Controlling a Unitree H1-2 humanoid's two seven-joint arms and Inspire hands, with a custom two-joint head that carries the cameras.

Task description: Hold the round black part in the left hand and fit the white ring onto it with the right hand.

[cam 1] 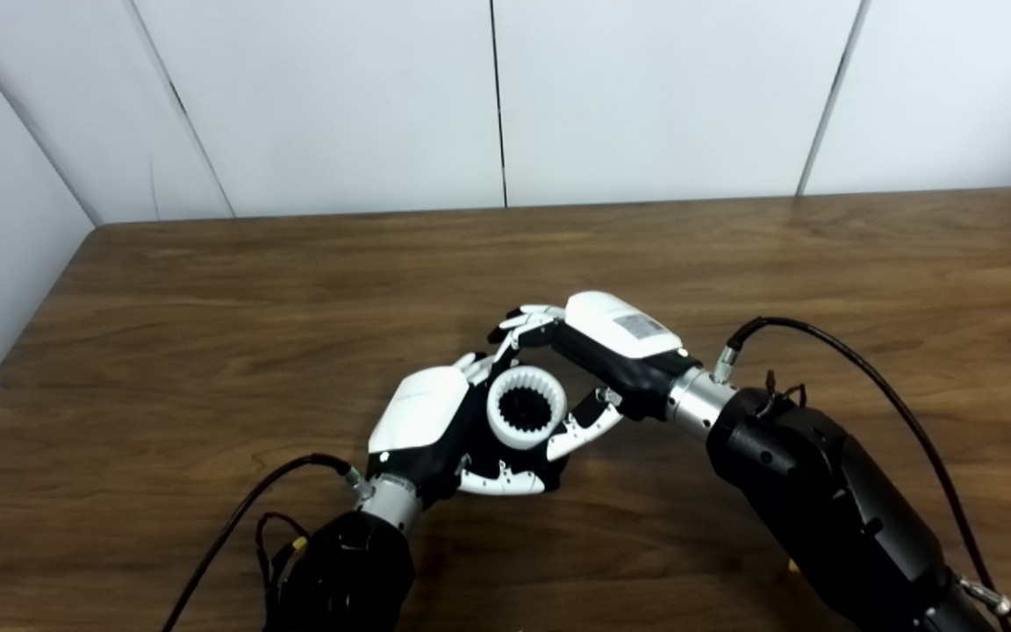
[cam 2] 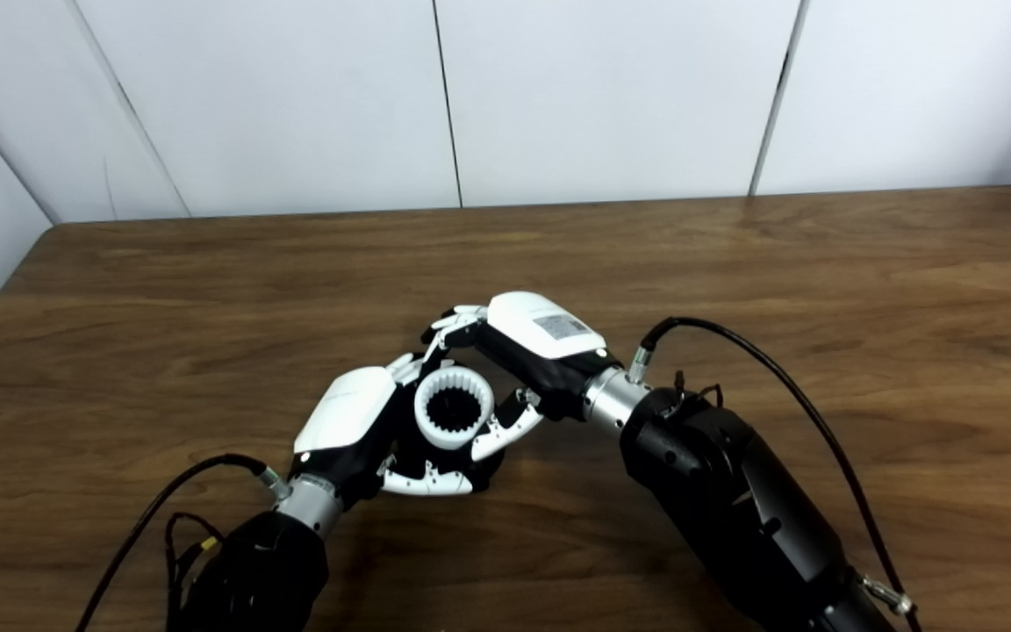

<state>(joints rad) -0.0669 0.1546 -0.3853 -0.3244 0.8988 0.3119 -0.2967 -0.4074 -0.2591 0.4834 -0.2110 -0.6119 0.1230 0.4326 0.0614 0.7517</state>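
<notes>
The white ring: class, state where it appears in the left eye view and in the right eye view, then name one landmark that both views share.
Left eye view: the white ring sits just right of centre, below the middle, between the two hands.
Right eye view: it sits left of centre, at about the same height.
Shared landmark: the label on the back of the right hand, just up and right of the ring.

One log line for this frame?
left hand: holds black part | right hand: on white ring | ring over part, seating unclear
</notes>
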